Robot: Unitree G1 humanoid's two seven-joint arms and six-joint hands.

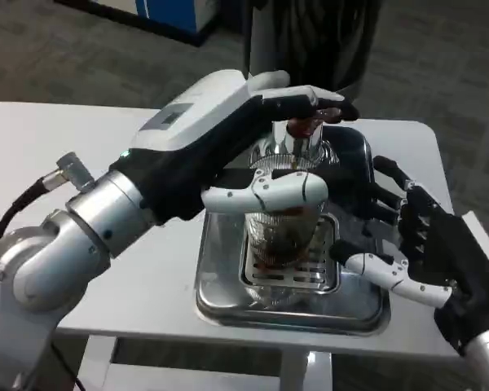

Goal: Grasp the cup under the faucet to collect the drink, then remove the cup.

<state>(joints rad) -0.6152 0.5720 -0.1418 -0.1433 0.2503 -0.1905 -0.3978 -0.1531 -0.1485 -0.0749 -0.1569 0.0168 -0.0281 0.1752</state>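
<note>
Cup (281, 236) stands upright under the faucet (303, 138), dark drink inside; left hand (253, 155) is on the faucet above it, right hand (416, 244) released just beside.

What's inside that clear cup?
The cup holds dark brown drink in its lower part. The left hand passes in front of its upper part, hiding how full it is.

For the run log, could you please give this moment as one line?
left robot hand: on faucet | right robot hand: open, beside cup | cup: on drip tray, dark drink inside
</note>
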